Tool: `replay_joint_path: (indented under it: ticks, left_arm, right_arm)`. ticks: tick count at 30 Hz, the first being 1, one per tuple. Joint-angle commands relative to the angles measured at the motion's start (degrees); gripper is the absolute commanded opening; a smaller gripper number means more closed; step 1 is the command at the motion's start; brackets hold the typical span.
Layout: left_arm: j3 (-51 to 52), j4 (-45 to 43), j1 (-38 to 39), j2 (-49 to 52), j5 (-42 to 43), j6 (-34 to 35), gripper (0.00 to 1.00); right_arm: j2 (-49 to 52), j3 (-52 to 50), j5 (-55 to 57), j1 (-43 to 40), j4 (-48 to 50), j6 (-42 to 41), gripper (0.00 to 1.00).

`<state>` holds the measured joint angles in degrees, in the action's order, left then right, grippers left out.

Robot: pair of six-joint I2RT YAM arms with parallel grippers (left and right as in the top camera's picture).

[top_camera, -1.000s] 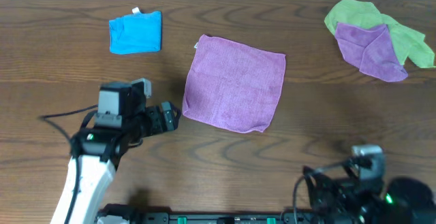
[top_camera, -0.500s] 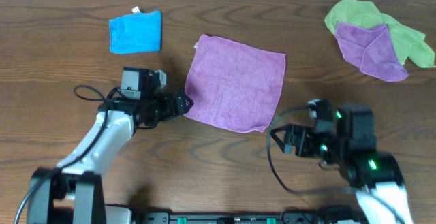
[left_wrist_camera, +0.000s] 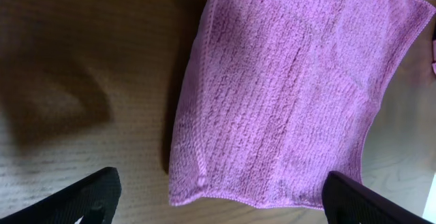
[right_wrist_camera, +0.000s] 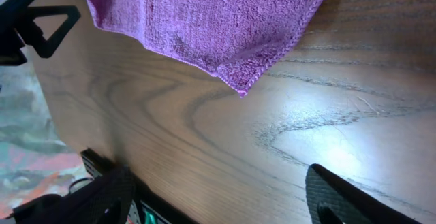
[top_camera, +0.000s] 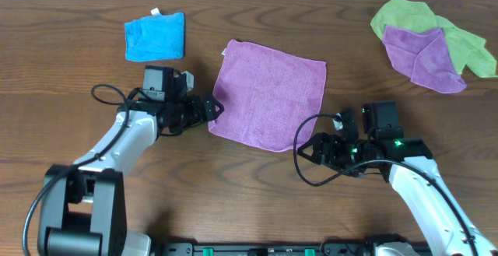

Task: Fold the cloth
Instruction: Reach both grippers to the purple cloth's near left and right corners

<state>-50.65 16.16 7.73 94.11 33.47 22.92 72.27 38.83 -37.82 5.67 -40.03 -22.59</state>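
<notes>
Right now the square purple terry cloth [top_camera: 268, 94] lies spread flat in the middle of the brown wooden table [top_camera: 70, 77]. My left gripper [top_camera: 212, 110] sits at its near left corner, fingers spread wide and empty, the corner showing between them in the wrist view. My right gripper [top_camera: 310, 149] is just short of the near right corner, likewise wide open, holding nothing.
</notes>
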Motion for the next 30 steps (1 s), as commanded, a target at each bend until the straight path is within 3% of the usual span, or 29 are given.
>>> replay_joint_path:
  ticks: [1, 15, 17, 20, 30]
  left_arm:
    - [-1.81, -0.07, 0.2, 1.68, 1.14, -0.15, 0.96]
    - [-1.95, -0.02, 1.01, 2.16, 4.11, 0.5, 0.96]
    - [-1.95, 0.07, 1.66, 2.16, 4.04, 1.18, 1.0]
    - [-1.95, 0.02, 2.08, 2.16, 4.09, 2.03, 0.89]
    - [-1.95, 1.9, 2.05, 2.16, 3.85, 1.51, 0.88]
  right_arm:
    - [0.09, -0.15, -0.94, -0.33, 0.2, -1.16, 0.79]
    - [6.78, -0.15, 0.94, -0.33, 2.78, -2.71, 0.78]
    - [7.85, -0.15, 0.92, -0.35, 4.2, -3.15, 0.78]
    - [8.94, -0.15, 0.94, -0.35, 6.86, -3.82, 0.78]
    - [14.97, -0.15, 0.96, -0.35, 11.5, -7.72, 0.77]
